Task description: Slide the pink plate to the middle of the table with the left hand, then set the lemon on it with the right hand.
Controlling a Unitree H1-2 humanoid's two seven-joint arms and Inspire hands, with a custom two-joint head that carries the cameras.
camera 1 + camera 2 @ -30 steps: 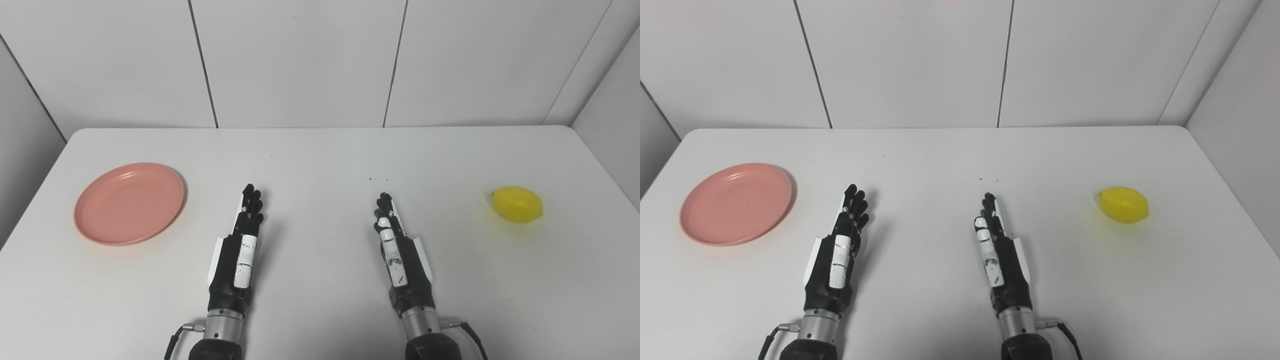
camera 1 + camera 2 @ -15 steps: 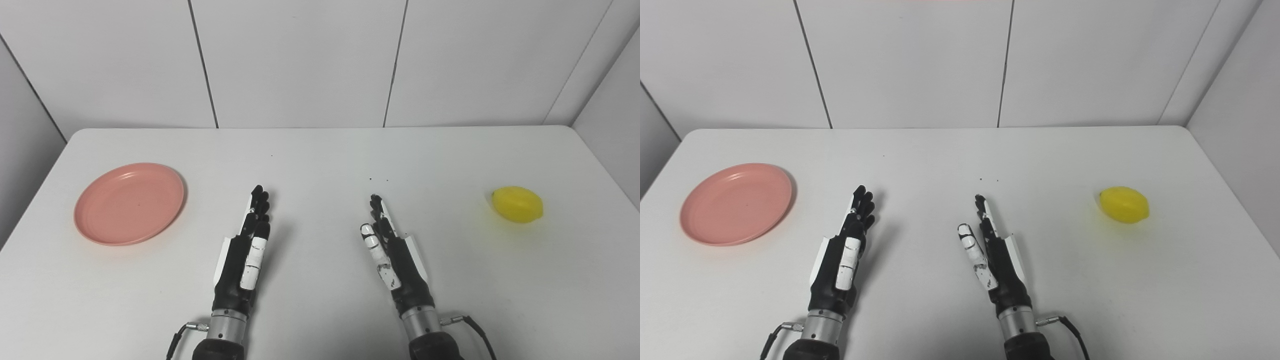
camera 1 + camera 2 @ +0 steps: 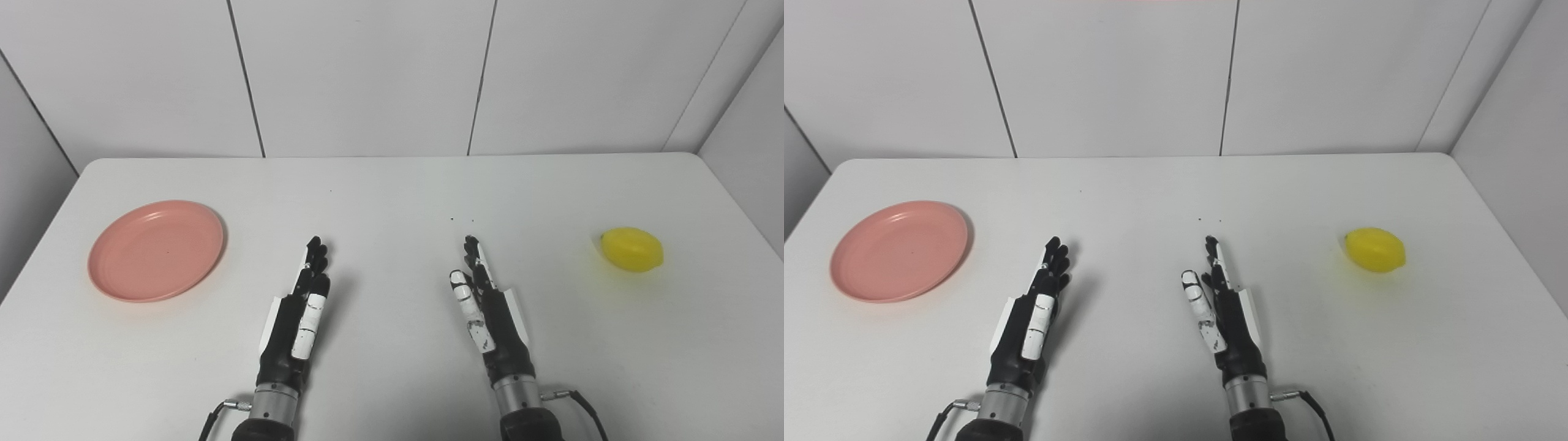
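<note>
Since a second ago our two hands have barely shifted; plate and lemon stay put.
We count one white table [image 3: 392, 184], one pink plate [image 3: 155, 250] far left, our left hand [image 3: 298, 318] and right hand [image 3: 487, 309] empty with fingers extended together, one lemon [image 3: 631, 249] far right.

Bright, even overhead light washes the white table [image 3: 392, 184]; soft shadows fall right of each hand [image 3: 297, 321] and under the lemon [image 3: 632, 249]. Focus sharp, no glare.
</note>
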